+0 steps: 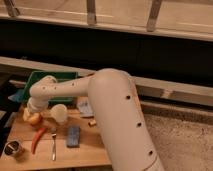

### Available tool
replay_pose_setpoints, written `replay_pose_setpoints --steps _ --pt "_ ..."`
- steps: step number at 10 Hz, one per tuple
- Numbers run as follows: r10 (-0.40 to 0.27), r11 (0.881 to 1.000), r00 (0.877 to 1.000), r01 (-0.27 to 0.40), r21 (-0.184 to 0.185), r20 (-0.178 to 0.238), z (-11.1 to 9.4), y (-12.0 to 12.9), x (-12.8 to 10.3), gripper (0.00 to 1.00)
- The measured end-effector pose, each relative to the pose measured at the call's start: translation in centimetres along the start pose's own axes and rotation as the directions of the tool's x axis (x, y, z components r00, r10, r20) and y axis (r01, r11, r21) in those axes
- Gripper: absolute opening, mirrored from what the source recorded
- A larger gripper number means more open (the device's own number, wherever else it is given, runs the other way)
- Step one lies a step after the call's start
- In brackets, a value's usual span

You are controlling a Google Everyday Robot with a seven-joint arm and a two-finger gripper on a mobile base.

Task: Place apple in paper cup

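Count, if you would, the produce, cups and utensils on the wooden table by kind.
Produce: 2 (apple, red chili)
Cups: 2 (paper cup, metal cup)
Utensils: 1 (metal utensil)
Total: 5
The pincer hangs right above the apple.

Pincer [33, 108] over apple [34, 119] (paper cup [59, 114] right).
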Motion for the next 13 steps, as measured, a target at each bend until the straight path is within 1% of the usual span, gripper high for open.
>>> replay_pose_setpoints --steps 3,6,7,10,11,12,13 --pt "0.000 1.000 1.000 0.000 -0.025 -0.001 1.7 0.2 -0.6 0.60" --pt "-0.013 0.999 1.000 0.012 -0.030 -0.011 2.9 0.6 -0.8 0.59" --pt "-0.027 0.999 0.999 0.026 -0.024 -0.020 3.3 1.1 -0.7 0.50" --pt "-0.038 0.999 0.999 0.038 -0.004 -0.025 3.2 1.0 -0.7 0.24" --pt "-0.044 0.999 0.999 0.044 0.000 -0.029 3.1 1.0 -0.8 0.10" --pt "-0.052 0.999 0.998 0.052 -0.003 -0.031 3.0 1.1 -0.8 0.04" --pt "-0.056 0.998 0.998 0.056 -0.009 -0.032 2.7 1.0 -0.8 0.00"
